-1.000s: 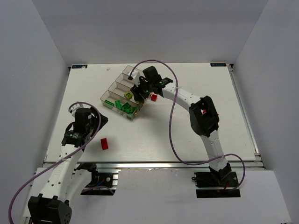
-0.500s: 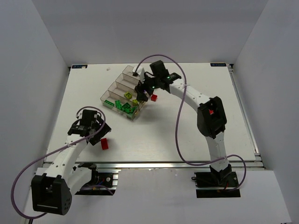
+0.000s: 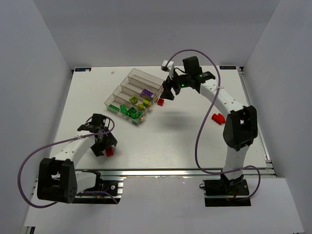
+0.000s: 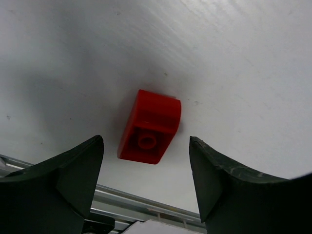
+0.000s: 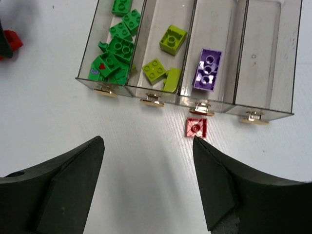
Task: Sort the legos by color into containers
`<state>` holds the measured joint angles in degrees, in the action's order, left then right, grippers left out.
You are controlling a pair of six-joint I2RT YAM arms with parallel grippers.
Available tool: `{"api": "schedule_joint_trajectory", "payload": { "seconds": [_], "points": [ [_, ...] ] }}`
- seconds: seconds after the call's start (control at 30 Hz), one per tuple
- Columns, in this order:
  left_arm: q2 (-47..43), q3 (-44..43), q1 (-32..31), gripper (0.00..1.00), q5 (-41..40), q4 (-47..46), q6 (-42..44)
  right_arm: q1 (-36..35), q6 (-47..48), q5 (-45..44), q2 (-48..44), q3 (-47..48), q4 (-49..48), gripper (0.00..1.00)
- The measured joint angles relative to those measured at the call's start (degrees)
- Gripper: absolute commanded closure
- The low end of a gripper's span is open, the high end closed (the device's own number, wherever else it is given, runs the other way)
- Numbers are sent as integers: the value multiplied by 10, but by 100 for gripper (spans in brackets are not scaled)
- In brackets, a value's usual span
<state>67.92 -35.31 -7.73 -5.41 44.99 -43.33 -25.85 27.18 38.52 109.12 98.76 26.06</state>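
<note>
Left gripper (image 4: 146, 146) has swung in toward the table's near-left corner and now sits over the red brick (image 4: 150, 126). Right gripper (image 5: 147, 144) has backed off the bins (image 5: 265, 58) up and to the right, and a purple brick (image 5: 207, 69) now shows in the third bin.

Left jaws are wide and straddle the red brick without touching it, lined up for a grab, I'd judge. Right jaws are wide and empty. It likely just dropped the purple one, and it looks down on the second red brick (image 5: 196, 127), which lies on the table just off the third bin's end.

Bins sit left of centre toward the far edge. Green bricks (image 5: 122, 48) are in the first, lime bricks (image 5: 172, 39) in the second, and the fourth is bare, probably for red.

Table (image 3: 161, 141) is white, matte and faintly scuffed, with a metal rail (image 3: 161, 170) along the near edge and plain white walls (image 3: 146, 29) all round.
</note>
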Motion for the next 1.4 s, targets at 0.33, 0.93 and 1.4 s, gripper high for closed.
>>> {"api": "schedule_joint_trajectory", "payload": {
  "seconds": [0.33,0.93,1.4],
  "points": [
    [61,-6,0,54,-2,-12,25,34,-15,11,-2,-8,4,25],
    [57,-132,-9,90,229,-229,-1,171,-79,43,-108,-57,-56,100],
    [487,-531,-73,89,286,-481,-100,211,-84,47,-206,-235,-69,100]
  ]
}}
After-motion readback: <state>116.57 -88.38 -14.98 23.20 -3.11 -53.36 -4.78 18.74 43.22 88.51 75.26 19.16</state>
